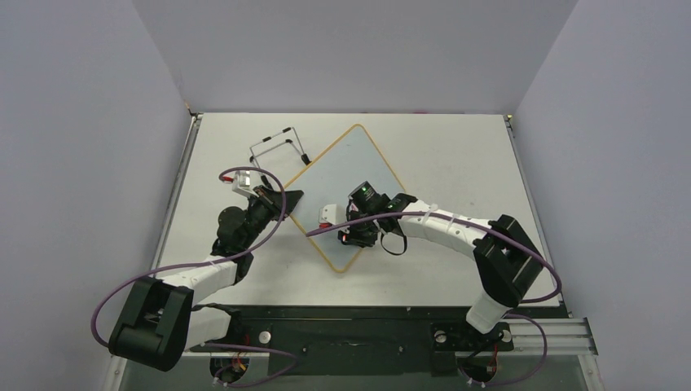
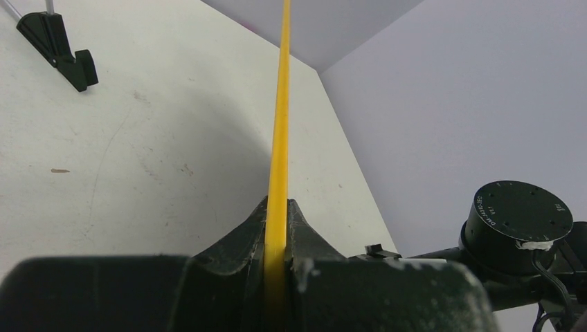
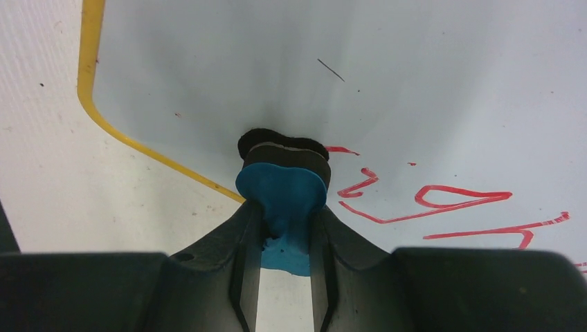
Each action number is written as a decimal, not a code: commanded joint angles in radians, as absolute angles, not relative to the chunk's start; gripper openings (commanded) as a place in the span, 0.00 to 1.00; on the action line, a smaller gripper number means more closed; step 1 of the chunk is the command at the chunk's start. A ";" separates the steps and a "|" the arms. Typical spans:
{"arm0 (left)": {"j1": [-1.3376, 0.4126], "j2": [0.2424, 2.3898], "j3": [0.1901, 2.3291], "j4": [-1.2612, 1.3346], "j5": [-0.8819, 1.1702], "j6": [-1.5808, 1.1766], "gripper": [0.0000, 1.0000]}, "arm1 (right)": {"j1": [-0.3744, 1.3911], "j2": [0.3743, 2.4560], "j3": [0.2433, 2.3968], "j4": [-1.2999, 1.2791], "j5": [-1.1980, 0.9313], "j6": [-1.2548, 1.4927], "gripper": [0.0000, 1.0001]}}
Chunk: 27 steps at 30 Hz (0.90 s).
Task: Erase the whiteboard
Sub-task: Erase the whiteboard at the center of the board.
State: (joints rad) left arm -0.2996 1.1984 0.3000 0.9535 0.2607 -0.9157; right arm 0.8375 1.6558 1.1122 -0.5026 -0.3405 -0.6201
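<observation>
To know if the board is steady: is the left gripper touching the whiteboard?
Touching. The left wrist view shows the whiteboard edge pinched between the jaws of the left gripper.

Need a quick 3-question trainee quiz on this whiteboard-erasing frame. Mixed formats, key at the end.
1. True or false: the left claw is open and clear of the whiteboard.
2. The right claw grips: A) a red marker, B) a blue eraser, C) a cloth.
3. Fill in: the handwriting on the board is ____ in colour.
Key: 1 false, it is shut on the board's yellow frame edge. 2 B, with the black felt side against the board. 3 red.
</observation>
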 commanded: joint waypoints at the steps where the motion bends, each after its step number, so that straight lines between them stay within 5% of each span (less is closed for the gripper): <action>1: -0.303 1.154 0.328 1.142 0.272 -1.009 0.00 | 0.848 1.657 1.107 -0.524 -0.372 -0.696 0.00; 10: -0.303 1.143 0.329 1.138 0.270 -1.014 0.00 | 0.960 1.613 1.110 -0.494 -0.383 -0.713 0.00; 19: -0.304 1.131 0.324 1.134 0.272 -1.015 0.00 | 0.840 1.576 1.088 -0.378 -0.304 -0.589 0.00; 27: -0.304 1.130 0.327 1.132 0.270 -1.013 0.00 | 0.833 1.645 1.112 -0.534 -0.365 -0.704 0.00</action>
